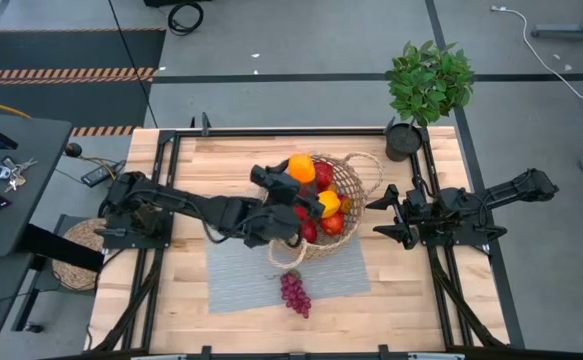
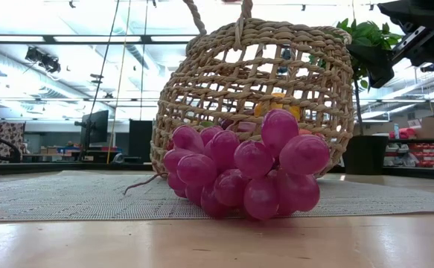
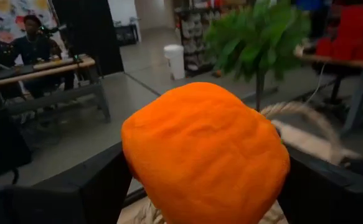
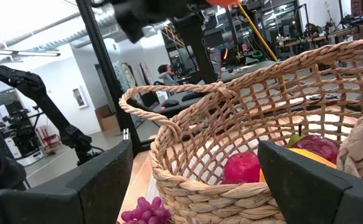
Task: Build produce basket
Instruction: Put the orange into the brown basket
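My left gripper (image 1: 289, 172) is shut on an orange (image 1: 301, 168) above the far-left rim of the tan wicker basket (image 1: 343, 200). The orange fills the left wrist view (image 3: 206, 155). The basket stands on a grey mat (image 1: 241, 270) and holds red, yellow and orange produce (image 1: 326, 205). A bunch of purple grapes (image 1: 294, 293) lies on the mat in front of the basket and shows large in the low view (image 2: 246, 175). My right gripper (image 1: 386, 216) is open and empty just right of the basket, and its wrist view looks at the basket's wall (image 4: 231, 124). My left gripper pinches the orange's two opposite sides (image 3: 134, 155) between its two fingers (image 3: 88, 186). The fingers reach in from the table's left. The orange is lifted clear, above the basket's rim.
A leafy potted plant (image 1: 426, 85) stands at the table's far right corner. One loop handle (image 1: 286, 255) sticks out at the basket's near left and another (image 1: 369, 175) at its right, close to my right gripper. A flat round woven mat (image 1: 76, 255) lies off the table's left.
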Robot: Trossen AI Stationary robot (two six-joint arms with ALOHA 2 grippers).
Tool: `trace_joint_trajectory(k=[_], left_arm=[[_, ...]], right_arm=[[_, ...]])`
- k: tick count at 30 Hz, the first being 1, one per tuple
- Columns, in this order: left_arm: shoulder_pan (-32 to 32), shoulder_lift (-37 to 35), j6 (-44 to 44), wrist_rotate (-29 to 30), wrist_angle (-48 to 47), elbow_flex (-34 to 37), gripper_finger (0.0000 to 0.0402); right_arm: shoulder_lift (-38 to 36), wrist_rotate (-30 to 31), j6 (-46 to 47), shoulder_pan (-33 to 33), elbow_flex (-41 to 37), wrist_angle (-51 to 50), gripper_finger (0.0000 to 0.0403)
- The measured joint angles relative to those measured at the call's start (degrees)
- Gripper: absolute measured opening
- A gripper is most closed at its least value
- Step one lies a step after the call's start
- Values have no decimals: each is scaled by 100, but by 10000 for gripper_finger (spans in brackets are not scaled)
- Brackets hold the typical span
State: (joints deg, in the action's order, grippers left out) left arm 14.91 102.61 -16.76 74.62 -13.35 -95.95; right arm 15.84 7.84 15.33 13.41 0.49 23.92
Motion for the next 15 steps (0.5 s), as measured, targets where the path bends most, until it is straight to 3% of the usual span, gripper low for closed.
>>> trace_joint_trajectory(k=[6, 15], left_arm=[[-391, 123, -622, -445, -829, 0, 341], [-711, 640, -511, -1008, -652, 5, 341]], right_arm=[[2, 0, 0, 0, 0, 0, 348], [0, 0, 0, 0, 0, 63, 348]])
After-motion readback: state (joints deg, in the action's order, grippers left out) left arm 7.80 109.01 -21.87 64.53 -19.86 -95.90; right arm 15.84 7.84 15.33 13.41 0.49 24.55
